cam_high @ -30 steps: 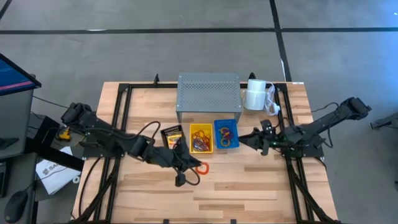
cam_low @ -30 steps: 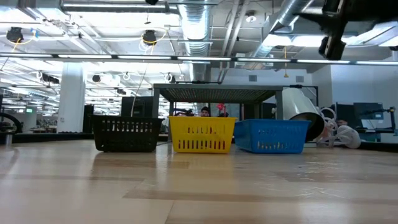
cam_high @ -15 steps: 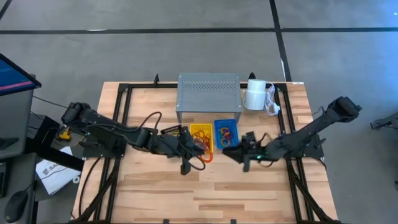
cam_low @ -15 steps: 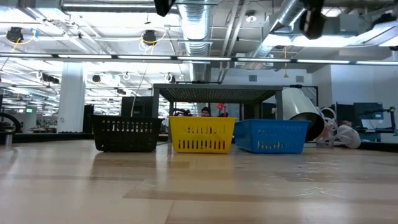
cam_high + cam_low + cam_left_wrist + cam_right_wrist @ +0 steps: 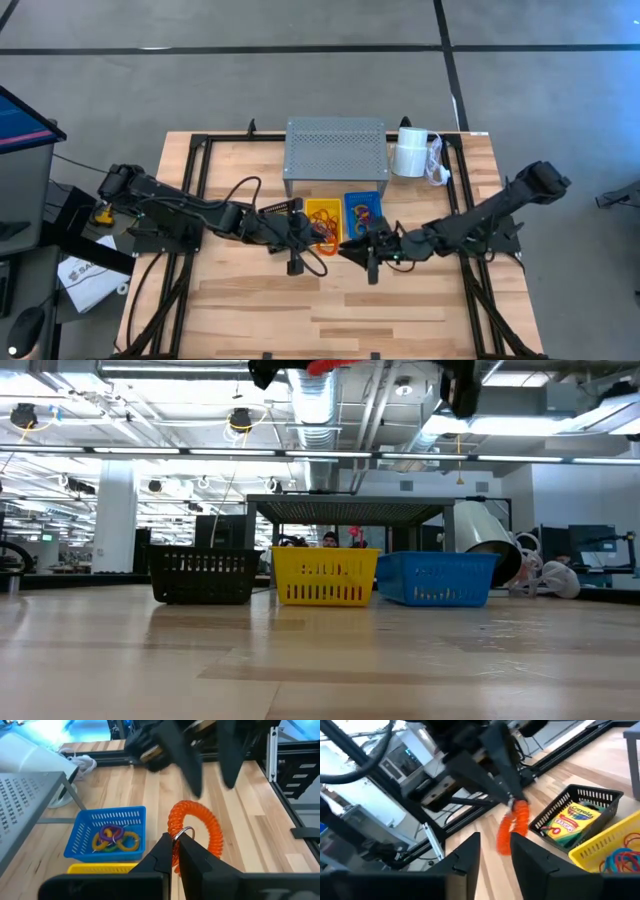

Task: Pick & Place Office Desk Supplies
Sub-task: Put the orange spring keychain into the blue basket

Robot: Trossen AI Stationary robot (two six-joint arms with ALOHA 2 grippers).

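the left hand (image 5: 303, 247) hangs above the worktop (image 5: 250, 310) just in front of the baskets, its fingers pinched tight on the metal ring of an orange coil loop (image 5: 194, 834). the coil dangles from the fingertips toward the right hand, its loop standing roughly upright with its long axis pointing away from the left hand, as the left wrist view shows. just behind the left hand sits the black basket (image 5: 577, 815) with a crayon box (image 5: 569, 823) lying flat inside, its long side running along the basket. next to it, behind the coil, is the yellow basket (image 5: 324, 221) with a tangle of rubber bands (image 5: 322, 229), then the blue basket (image 5: 107, 836) holding purple, yellow and green loops (image 5: 114, 838). behind the baskets stands the grey perforated riser (image 5: 335, 150), and beyond it to the right the white roll (image 5: 408, 152) lies on its side. the right hand (image 5: 366, 254) hovers just beside the coil, facing the left hand, its fingers (image 5: 230, 755) parted and holding nothing; they are just short of the coil's far end without clearly touching it.
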